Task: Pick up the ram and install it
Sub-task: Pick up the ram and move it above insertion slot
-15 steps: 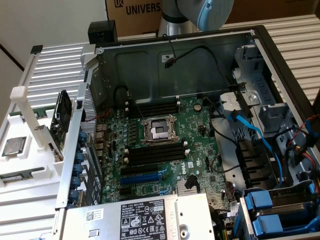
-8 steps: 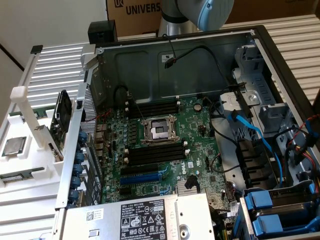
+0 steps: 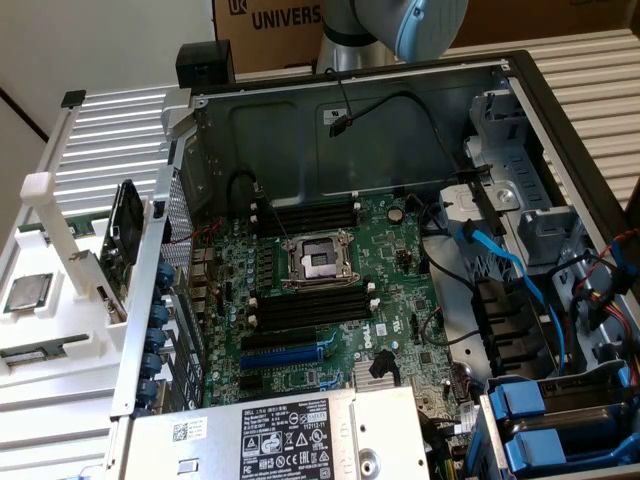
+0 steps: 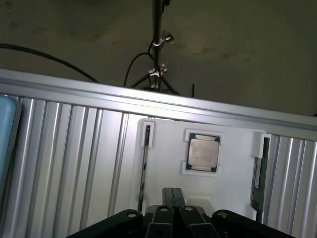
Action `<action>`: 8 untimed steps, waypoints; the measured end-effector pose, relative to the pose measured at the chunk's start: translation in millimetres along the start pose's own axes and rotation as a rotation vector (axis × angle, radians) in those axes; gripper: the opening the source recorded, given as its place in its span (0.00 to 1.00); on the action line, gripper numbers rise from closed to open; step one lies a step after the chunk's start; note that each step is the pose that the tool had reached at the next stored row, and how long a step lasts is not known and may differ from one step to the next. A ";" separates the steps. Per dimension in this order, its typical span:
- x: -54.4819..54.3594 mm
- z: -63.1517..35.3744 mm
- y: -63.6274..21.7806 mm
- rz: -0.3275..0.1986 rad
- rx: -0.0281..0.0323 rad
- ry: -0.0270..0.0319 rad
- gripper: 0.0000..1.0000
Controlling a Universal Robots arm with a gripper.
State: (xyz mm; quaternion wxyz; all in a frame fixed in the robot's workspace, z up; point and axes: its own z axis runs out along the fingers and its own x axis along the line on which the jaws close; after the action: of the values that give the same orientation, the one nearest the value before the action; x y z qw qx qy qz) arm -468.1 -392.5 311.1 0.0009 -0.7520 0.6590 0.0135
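Above the white tray (image 4: 163, 144), the end effector (image 4: 172, 192) is pinched closed, empty; the ram (image 4: 257, 173) sits edge-on, barely legible

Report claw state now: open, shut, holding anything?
Claw: shut, nothing held, hovering over the white tray.

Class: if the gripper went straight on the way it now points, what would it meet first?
Most likely the bare face of the white holder, close to the processor chip seated in it; the shut gripper aims there, though depth is unclear.
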 end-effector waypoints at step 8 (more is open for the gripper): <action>-0.1 14.6 2.1 0.000 -0.0001 0.0000 0.11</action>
State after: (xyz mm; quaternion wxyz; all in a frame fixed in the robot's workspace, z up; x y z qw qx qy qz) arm -470.5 -392.4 296.5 0.0009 -0.7519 0.6592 0.0135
